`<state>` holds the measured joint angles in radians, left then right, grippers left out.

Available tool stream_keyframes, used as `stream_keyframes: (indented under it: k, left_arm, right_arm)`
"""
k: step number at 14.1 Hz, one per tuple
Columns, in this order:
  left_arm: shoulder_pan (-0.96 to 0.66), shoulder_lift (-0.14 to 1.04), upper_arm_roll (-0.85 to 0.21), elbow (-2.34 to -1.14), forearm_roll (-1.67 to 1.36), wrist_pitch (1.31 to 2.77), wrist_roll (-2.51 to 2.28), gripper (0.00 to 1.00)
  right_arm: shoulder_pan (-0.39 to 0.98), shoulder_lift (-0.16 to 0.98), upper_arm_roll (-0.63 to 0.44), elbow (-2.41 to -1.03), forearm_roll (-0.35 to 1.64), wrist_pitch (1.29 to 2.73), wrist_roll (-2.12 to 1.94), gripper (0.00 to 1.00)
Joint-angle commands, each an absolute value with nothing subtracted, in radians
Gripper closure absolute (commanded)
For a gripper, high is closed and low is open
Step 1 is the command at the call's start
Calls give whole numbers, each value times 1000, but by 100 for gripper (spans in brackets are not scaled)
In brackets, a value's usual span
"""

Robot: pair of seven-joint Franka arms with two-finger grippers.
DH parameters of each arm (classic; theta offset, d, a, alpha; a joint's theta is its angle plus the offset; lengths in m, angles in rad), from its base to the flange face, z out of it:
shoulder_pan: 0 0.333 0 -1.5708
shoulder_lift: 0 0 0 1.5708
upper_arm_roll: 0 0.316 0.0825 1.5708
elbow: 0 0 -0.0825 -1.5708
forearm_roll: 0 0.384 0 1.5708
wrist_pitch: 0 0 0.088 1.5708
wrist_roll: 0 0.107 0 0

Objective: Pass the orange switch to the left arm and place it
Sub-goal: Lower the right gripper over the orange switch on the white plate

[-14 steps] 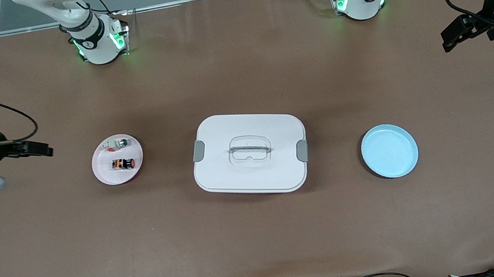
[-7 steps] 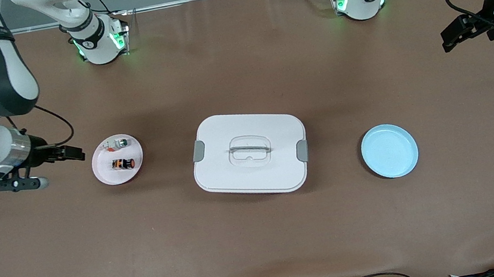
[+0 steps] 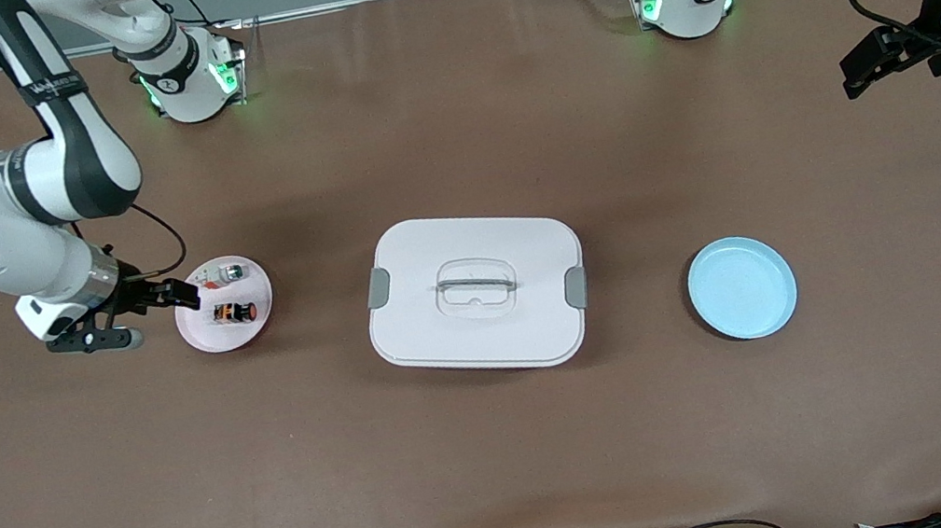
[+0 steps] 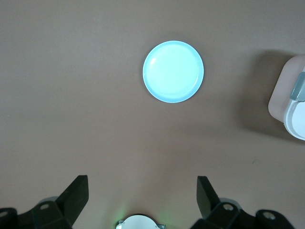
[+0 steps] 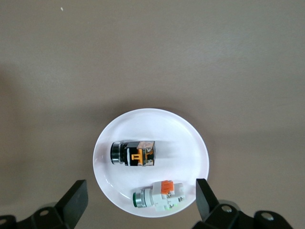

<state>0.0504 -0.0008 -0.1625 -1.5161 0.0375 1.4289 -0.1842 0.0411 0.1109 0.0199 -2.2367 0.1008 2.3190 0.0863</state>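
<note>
Orange switch [image 3: 234, 313] lies on its side on the pink plate [image 3: 203, 336], toward the right arm's end of the counter [image 3: 500, 448]. On the plate's face it sits near centre, leaning to 6 o'clock in the front view; dark cap end points toward the box [image 3: 475, 292]. A whitish switch with green tip [image 3: 227, 272] lies at 12 o'clock on the same plate, close but apart.

Handling, judged: small, rigid, light. Rounded barrel, so it may roll or squirt out under an off-centre pinch. Plate glaze looks slick. Best hold seems to be across the black-and-orange body [image 5: 138, 153], where the flats with the orange band show in the right wrist view, not on the round cap. Neighbouring switch leaves little room on that side.

Right end effector [image 3: 175, 294] hovers over the plate's rim on the side away from the box, fingers [image 5: 74, 198] spread wide, nothing between them.

Left end effector [image 3: 864, 65] waits high over the counter's left-arm end, fingers [image 4: 76, 193] spread, empty. Blue plate [image 3: 741, 287] lies bare between it and the box.
</note>
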Motion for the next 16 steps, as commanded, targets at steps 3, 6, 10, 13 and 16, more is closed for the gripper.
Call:
stream_keyframes:
  k: [3, 6, 10, 13, 16]
  left_arm:
    - [54, -14, -163, -1520, 38, 1433, -167, 0]
    - [55, -12, -158, -1520, 38, 1434, -166, 0]
    - [55, -9, -153, -1520, 38, 1443, -166, 0]
    - [57, -8, -153, -1520, 38, 1447, -166, 0]
    - [66, -5, -155, -1520, 38, 1448, -164, 0]
  right_arm:
    - [84, 170, 18, -2309, 114, 2514, 94, 0]
    - [92, 222, 18, -2324, 114, 2603, 94, 0]
    - [109, 271, 18, -2342, 114, 2686, 94, 0]
    - [118, 305, 18, -2359, 114, 2741, 94, 0]
    - [120, 340, 18, -2368, 114, 2789, 92, 0]
